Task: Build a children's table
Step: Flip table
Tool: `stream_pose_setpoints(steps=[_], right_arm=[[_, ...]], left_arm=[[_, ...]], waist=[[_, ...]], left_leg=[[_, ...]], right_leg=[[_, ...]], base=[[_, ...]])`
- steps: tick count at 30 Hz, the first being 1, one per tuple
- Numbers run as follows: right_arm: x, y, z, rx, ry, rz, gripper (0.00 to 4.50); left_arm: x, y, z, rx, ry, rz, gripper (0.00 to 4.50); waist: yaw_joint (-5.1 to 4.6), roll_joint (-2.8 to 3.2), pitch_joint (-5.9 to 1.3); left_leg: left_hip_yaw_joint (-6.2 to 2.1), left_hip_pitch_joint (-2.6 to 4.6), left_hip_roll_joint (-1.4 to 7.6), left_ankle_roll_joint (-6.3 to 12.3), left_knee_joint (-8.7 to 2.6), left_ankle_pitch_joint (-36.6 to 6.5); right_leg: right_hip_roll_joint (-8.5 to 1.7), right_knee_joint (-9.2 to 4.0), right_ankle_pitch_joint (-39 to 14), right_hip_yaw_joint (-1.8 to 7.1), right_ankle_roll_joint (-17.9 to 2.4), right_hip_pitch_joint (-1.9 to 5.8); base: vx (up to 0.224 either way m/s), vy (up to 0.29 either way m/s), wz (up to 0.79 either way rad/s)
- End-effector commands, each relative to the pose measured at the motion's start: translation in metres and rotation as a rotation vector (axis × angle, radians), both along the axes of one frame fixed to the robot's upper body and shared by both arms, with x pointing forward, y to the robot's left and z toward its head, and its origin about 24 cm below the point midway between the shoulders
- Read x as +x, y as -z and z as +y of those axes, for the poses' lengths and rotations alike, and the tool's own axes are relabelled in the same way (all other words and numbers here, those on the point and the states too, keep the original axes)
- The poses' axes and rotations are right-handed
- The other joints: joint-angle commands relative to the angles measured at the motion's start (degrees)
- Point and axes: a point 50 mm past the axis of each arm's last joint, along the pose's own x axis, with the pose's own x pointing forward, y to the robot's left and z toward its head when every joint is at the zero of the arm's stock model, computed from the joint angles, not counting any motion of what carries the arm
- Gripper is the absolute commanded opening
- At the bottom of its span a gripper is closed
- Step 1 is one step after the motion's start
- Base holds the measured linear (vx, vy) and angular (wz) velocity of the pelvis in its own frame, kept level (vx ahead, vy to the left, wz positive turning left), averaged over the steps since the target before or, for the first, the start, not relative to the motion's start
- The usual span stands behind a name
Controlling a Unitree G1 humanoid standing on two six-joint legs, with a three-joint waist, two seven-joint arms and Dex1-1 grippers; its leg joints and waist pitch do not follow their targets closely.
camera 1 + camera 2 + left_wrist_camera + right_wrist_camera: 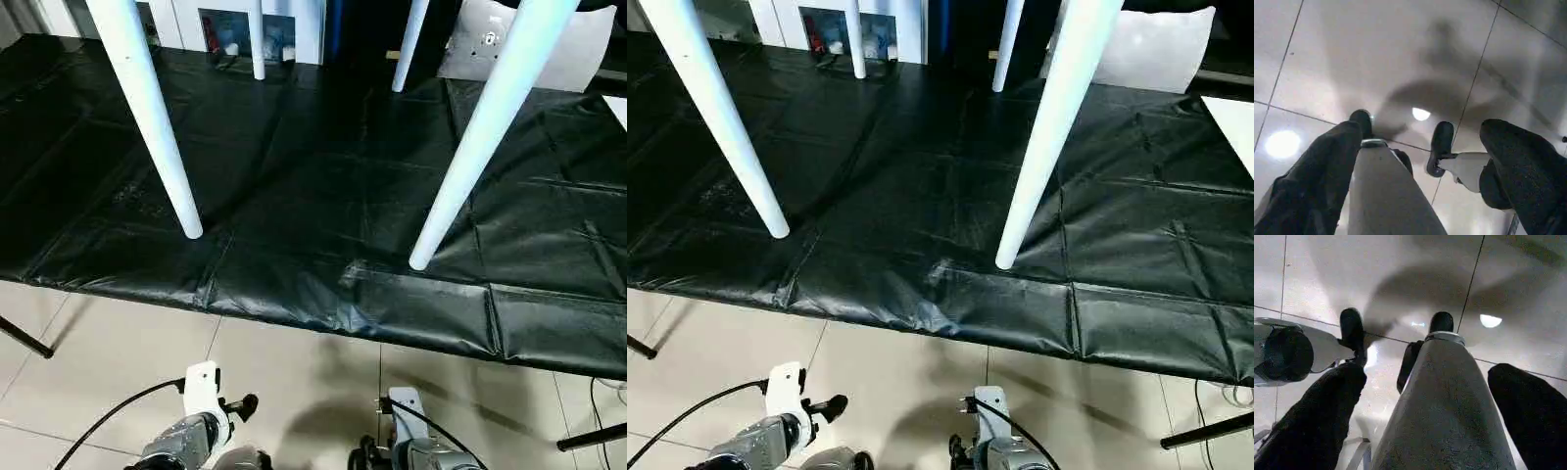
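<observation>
Children's table stands on the black sheet-covered workbench [313, 196], feet down; its top runs out of frame above. Four white legs counted: near-left leg [147, 117] and near-right leg [480, 137] plant their tips a little back from the workbench's near edge, and far-left leg [257, 39] and far-right leg [409, 44] stand toward its rear edge. Long axes are close to upright, and the near pair lean inward toward their tips. Both arms hang below the near edge, out over the tiled floor [294, 382]: left forearm [191, 436] sits under the near-left leg's side, right forearm [421, 450] under the near-right leg's. Left gripper [1420, 132] points at the floor with fingers spread and nothing clamped. Right gripper [1425, 372] is the same, spread and empty. A grey part of the robot's own body shows beyond each pair of fingers; which part, I cannot tell. Key relation: the table lies forward of and above both grippers, each near leg closest to its own-side arm. Judgement: all legs look seated, so assembly reads as finished. Any further reach means lifting up over the edge.
</observation>
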Motion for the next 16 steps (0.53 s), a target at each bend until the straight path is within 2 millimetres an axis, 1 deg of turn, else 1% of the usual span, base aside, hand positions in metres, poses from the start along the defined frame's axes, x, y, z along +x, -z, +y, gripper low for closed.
stream_pose_setpoints(steps=[1,7,12,16], right_arm=[[-0.0160,0.0061,-0.0043,-0.021,0.003,0.065,4.50],[-0.0160,0.0061,-0.0043,-0.021,0.003,0.065,4.50],[-0.0160,0.0061,-0.0043,-0.021,0.003,0.065,4.50],[-0.0160,0.0061,-0.0043,-0.021,0.003,0.065,4.50]], left_arm=[[-0.0044,0.0023,0.0010,0.008,0.001,0.024,4.42],[-0.0044,0.0023,0.0010,0.008,0.001,0.024,4.42],[-0.0044,0.0023,0.0010,0.008,0.001,0.024,4.42],[-0.0044,0.0023,0.0010,0.008,0.001,0.024,4.42]], waist=[[-0.22,0.51,-2.83],[-0.23,0.48,-2.75],[-0.27,0.58,-2.62],[-0.25,0.51,-2.64]], left_leg=[[-2.46,0.37,7.42,3.46,-5.59,-10.1],[-2.45,0.36,7.43,3.34,-5.66,-10.6],[-2.52,0.46,7.54,2.39,-5.89,-12.2],[-2.50,0.37,7.46,2.43,-5.83,-11.8]], right_leg=[[-7.07,-3.65,-3.8,3.35,-17.6,1.72],[-7.12,-3.83,-4.9,3.44,-17.5,1.66],[-7.08,-3.98,-6.3,3.47,-17.1,1.51],[-7.17,-3.99,-6.0,3.55,-17.0,1.57]], base=[[0.000,0.000,0.00],[0.000,0.000,0.00],[0.000,0.000,0.00],[0.000,0.000,0.00]])
